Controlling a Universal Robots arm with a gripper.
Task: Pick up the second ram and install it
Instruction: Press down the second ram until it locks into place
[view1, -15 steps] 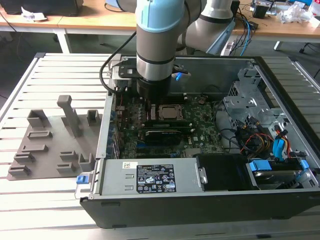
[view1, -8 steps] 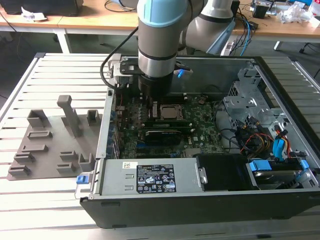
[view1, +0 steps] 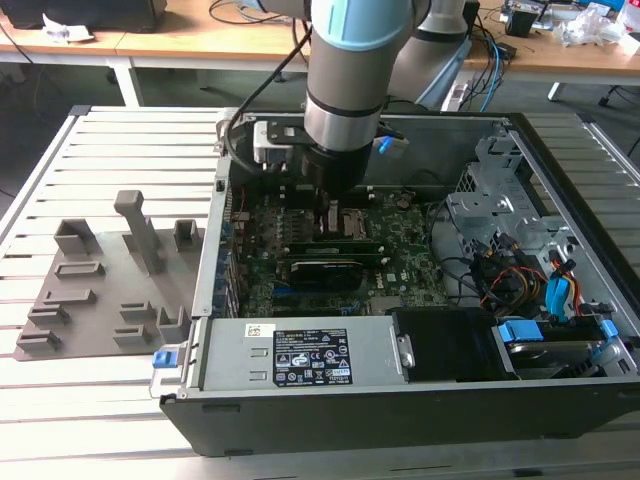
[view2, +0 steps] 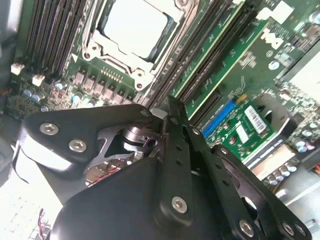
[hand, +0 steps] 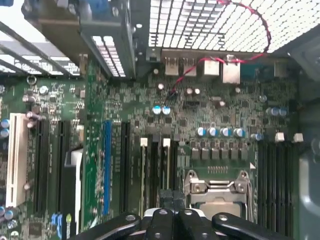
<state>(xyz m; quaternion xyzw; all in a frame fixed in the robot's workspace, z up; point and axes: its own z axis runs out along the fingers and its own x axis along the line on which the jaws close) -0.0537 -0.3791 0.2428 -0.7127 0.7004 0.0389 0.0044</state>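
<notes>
My gripper (view1: 333, 222) is down inside the open computer case (view1: 560, 180), low over the motherboard (hand: 200, 110). In both wrist views its black fingertips (hand: 172, 197) are drawn together with no gap showing. They sit at the end of the memory slots beside the metal-framed processor socket (view2: 132, 25). Thin green ram sticks (view2: 220, 45) stand in those slots, running away from the gripper (view2: 170, 107). In the exterior view a ram stick (view1: 345, 243) lies seated just under the gripper. I cannot tell whether the tips touch it or which stick is the second ram.
A wider black card (view1: 325, 270) sits in the board near the power supply (view1: 300, 355). Drive cages and blue-tabbed cables (view1: 550, 290) take up the case on the exterior view's right. A grey holder tray (view1: 100, 290) lies on the slatted table on the exterior view's left.
</notes>
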